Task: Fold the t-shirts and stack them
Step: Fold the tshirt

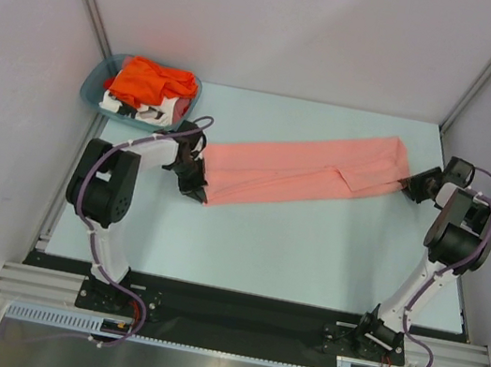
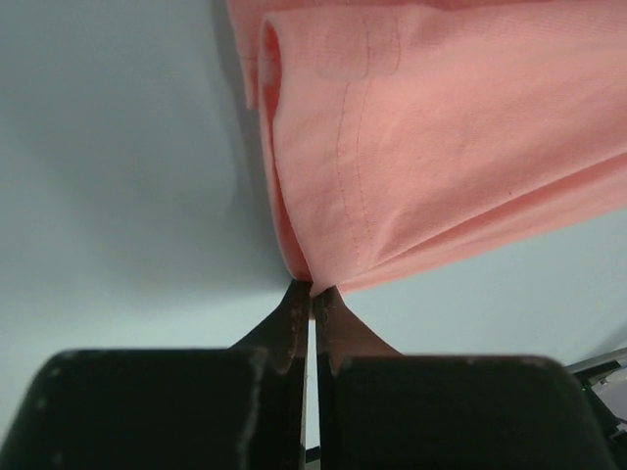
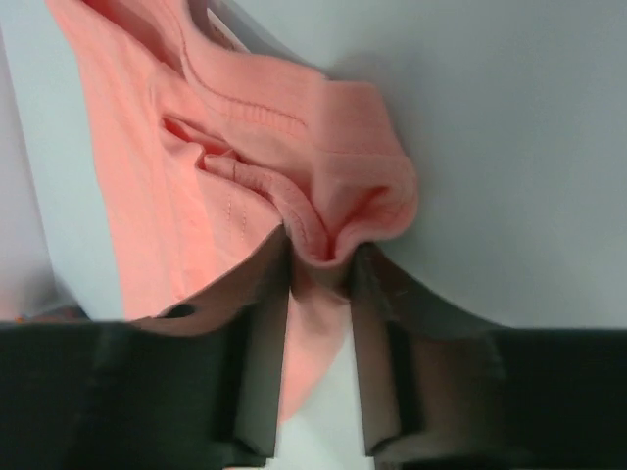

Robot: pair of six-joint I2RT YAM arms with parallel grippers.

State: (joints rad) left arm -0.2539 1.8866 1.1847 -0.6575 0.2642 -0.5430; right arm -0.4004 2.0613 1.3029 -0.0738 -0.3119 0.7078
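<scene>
Folding the pink t-shirt is under way, and both ends are being held.
The left gripper is pinching a corner tight and the right gripper is squeezing the bunched end. The shirt is lying across the worktop's far half — next, probably letting go of both ends.

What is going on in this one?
The two arms hold the salmon-pink t-shirt by its ends, drawn out in a long folded strip across the table. The left pincer is shut on a corner at one end. The right pincer has a bunch of cloth between its fingers at the other. The orange t-shirt and the white t-shirt lie in the teal basket at the far left corner, not yet folded.
</scene>
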